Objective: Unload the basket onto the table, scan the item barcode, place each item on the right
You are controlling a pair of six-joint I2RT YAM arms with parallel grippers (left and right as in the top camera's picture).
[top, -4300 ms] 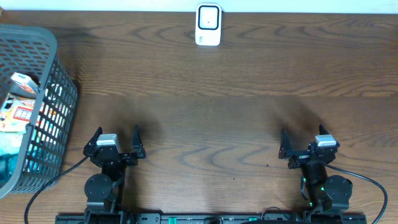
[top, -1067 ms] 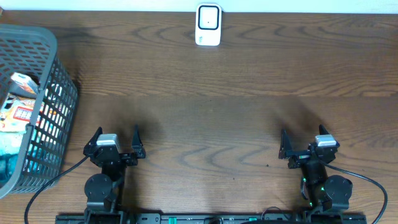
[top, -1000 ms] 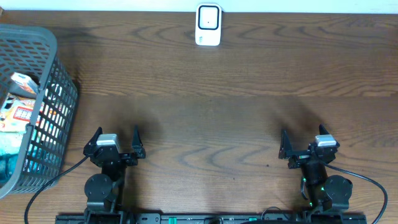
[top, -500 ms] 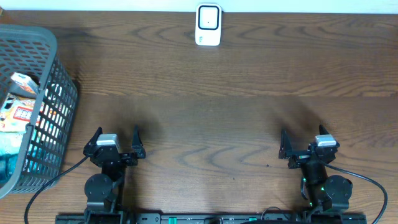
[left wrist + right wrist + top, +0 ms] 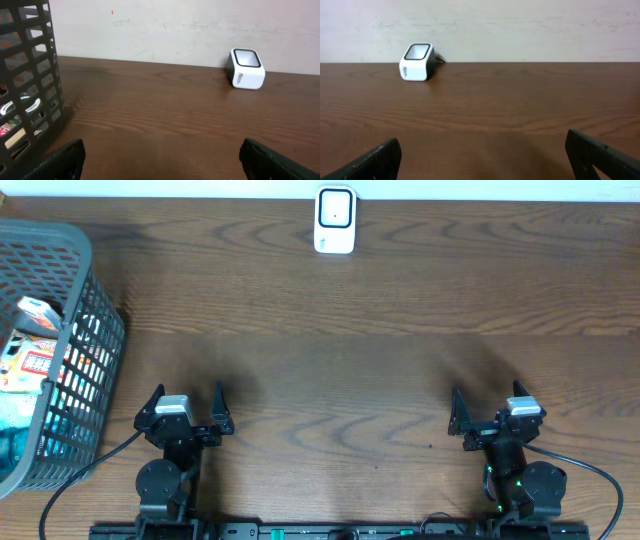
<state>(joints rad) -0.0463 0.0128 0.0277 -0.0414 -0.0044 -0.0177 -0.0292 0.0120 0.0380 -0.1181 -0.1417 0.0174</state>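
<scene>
far left of frame: grey plastic lattice basket (image 5: pixel 100 320) holding colourful packaged items (image 5: pixel 35 360) | lower left: left tool (image 5: pixel 188 396), jaws spread wide, gripping nothing, just right of the basket | top centre: small white box-shaped barcode scanner (image 5: pixel 335 220) at the far edge of the brown wooden tabletop (image 5: pixel 330 380) | lower right: right tool (image 5: pixel 487 405), jaws spread wide, gripping nothing, well apart from the scanner

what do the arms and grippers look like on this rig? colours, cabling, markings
Both arms are matte black with round joint housings. The left gripper and right gripper each have two black tapered fingers and a silver-grey block on top. A black cable loops from each base. Green lights glow on the right arm. No markings are legible.
</scene>
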